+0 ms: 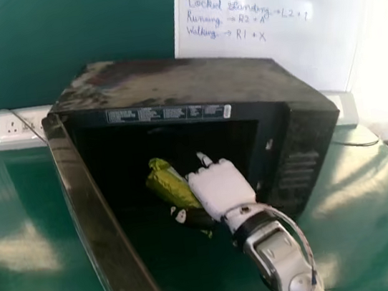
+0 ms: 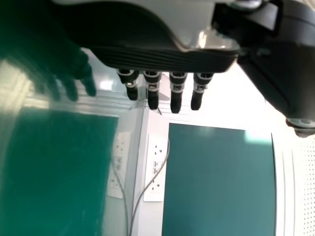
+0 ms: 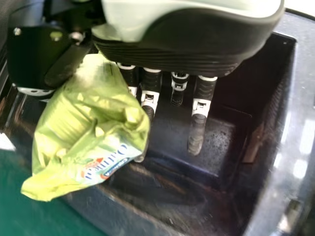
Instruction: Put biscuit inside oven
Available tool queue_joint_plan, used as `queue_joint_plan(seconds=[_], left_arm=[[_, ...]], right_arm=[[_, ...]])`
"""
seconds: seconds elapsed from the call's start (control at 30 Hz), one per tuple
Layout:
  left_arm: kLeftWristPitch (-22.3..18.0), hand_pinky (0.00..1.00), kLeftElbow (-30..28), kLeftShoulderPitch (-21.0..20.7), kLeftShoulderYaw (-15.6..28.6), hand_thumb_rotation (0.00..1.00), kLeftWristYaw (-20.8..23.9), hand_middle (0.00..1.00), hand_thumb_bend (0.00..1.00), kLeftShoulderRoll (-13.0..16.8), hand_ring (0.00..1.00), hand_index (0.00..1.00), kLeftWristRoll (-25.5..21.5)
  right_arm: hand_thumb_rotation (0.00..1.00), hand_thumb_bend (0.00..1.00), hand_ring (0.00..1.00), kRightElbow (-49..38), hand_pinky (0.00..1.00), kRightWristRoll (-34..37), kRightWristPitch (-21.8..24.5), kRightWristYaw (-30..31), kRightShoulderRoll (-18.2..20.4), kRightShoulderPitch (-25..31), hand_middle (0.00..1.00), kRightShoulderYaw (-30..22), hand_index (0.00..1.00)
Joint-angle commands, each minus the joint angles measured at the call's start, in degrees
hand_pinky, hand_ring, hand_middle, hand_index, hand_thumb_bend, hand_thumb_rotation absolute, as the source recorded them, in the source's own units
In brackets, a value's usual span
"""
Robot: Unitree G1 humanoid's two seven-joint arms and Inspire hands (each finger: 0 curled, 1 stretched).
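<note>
My right hand (image 1: 222, 186) is at the mouth of the black oven (image 1: 186, 89), whose door stands swung out on the left. It holds a crumpled green biscuit packet (image 1: 171, 186) between thumb and fingers. The right wrist view shows the packet (image 3: 86, 132) pinched beside the fingers of the right hand (image 3: 199, 110), with the dark oven cavity behind them. Part of the packet's upper end is hidden by the hand. In the left wrist view my left hand (image 2: 177, 88) is open, its fingers straight and holding nothing.
The open oven door (image 1: 99, 217) slants toward the front on the left. White socket boxes (image 1: 14, 127) stand behind the oven on the green table (image 1: 18, 286). A whiteboard (image 1: 264, 27) leans at the back, and a cable lies at the right.
</note>
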Motion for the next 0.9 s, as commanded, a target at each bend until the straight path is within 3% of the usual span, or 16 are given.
queue_joint_plan(seconds=[0.0, 0.13, 0.47, 0.53, 0.7, 0.87], left_arm=[[0.16, 0.43, 1.22, 0.00, -0.61, 0.08, 0.06, 0.67, 0.73, -0.79, 0.56, 0.68, 0.16], [0.12, 0.43, 1.46, 0.01, -0.56, 0.09, -0.01, 0.67, 0.74, -0.68, 0.57, 0.68, 0.09], [0.78, 0.43, 0.99, 0.09, -0.53, 0.08, -0.07, 0.66, 0.75, -0.69, 0.57, 0.69, -0.28], [0.95, 0.43, 0.53, 0.28, -0.59, 0.08, 0.09, 0.67, 0.74, -0.84, 0.57, 0.68, -0.28], [0.35, 0.44, 0.68, 0.20, -0.61, 0.08, -0.60, 0.67, 0.72, -0.85, 0.57, 0.68, -0.46], [0.78, 0.44, 0.22, 0.36, -0.49, 0.07, 0.05, 0.66, 0.72, -1.10, 0.57, 0.68, -0.48]], right_arm=[[0.00, 0.53, 0.52, 0.89, 0.50, 0.94, 0.93, -0.47, 0.48, -1.72, 0.46, 0.34, 0.52], [0.00, 0.53, 0.53, 2.50, 0.50, 1.82, 1.49, -0.88, 0.85, -2.92, 0.46, 0.72, 0.52], [0.00, 0.53, 0.66, 7.44, 0.68, 3.88, 3.06, -4.46, 1.90, -5.97, 0.51, 1.68, 0.47], [0.00, 0.53, 0.67, 8.43, 0.67, 4.38, 3.17, -4.77, 1.98, -6.72, 0.51, 1.87, 0.46], [0.00, 0.53, 0.58, 11.01, 0.57, 5.81, 2.70, -5.82, 1.61, -8.45, 0.48, 2.47, 0.51], [0.00, 0.53, 0.56, 12.74, 0.56, 7.33, 2.68, -6.18, 1.55, -9.70, 0.46, 3.01, 0.52]])
